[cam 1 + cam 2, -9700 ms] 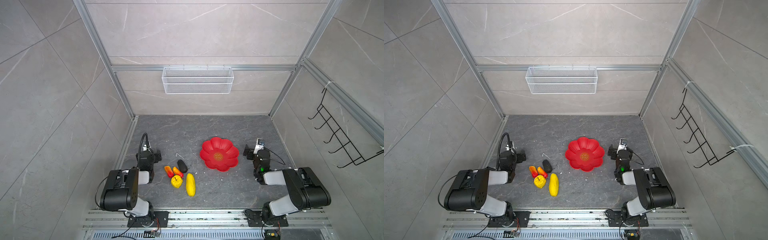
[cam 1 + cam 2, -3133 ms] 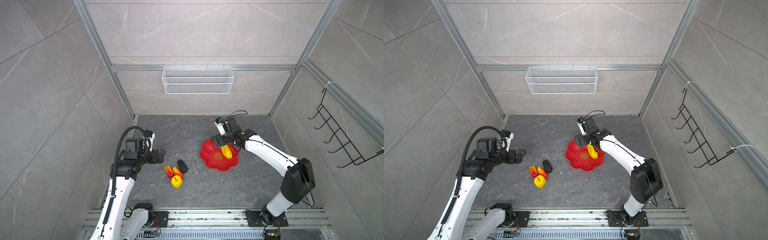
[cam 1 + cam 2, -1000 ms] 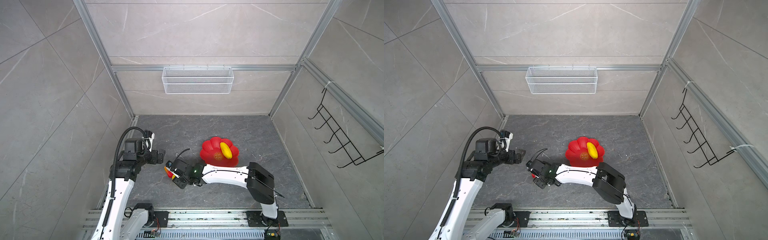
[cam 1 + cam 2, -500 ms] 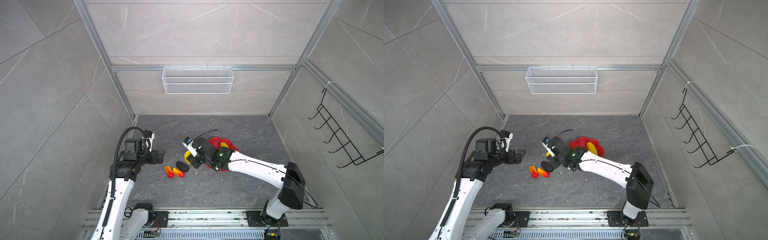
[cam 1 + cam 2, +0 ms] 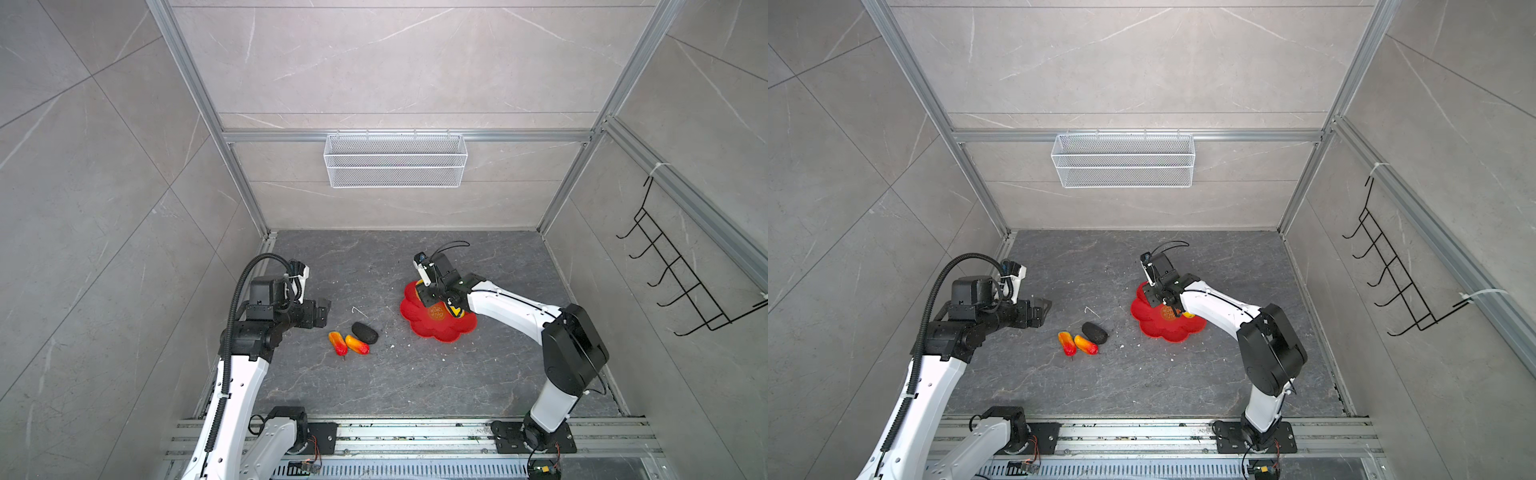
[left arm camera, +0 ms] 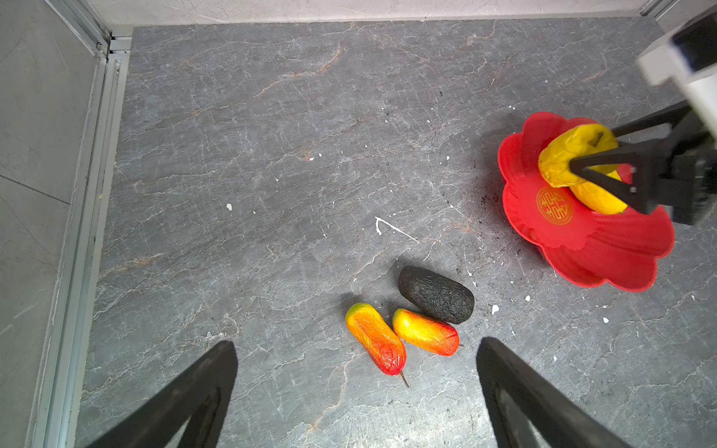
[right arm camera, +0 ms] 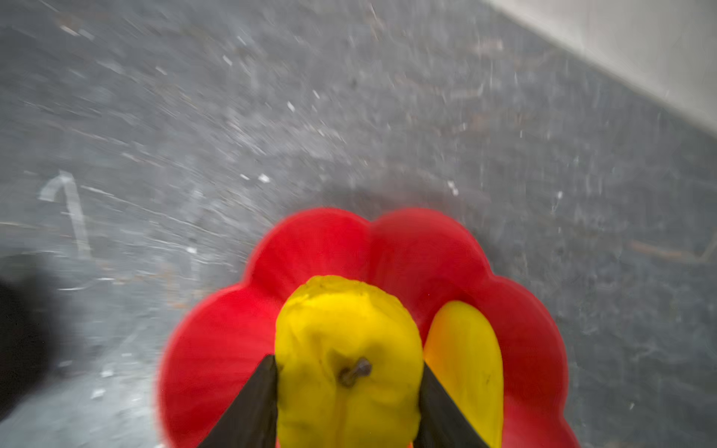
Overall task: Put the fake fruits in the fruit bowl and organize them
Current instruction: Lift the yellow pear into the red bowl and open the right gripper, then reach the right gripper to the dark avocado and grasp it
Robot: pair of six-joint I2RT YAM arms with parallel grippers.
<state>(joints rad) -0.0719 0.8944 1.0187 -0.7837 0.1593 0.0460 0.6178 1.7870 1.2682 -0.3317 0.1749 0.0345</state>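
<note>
Working on a grey slab with two arms. Reaching in with the right gripper, jaws pinched narrow on the sides of the round yellow, stem up, over the bowl and just beside the long yellow. Cannot tell whether resting on the red or hanging just above it. Hovering with the left gripper, spread wide and empty, above the pieces lying on the slab.

Counting in the bowl: only the long yellow, lying flat near the gold emblem, so one fruit placed for certain. Judging the round yellow as nearly the second, wanting only a release.

Left to do: the black oval, one red-orange and the other red-orange, packed close together, well apart from the bowl. Under halfway through, by this reckoning, with three pickups to come and perhaps some tidying of the arrangement afterwards.
</note>
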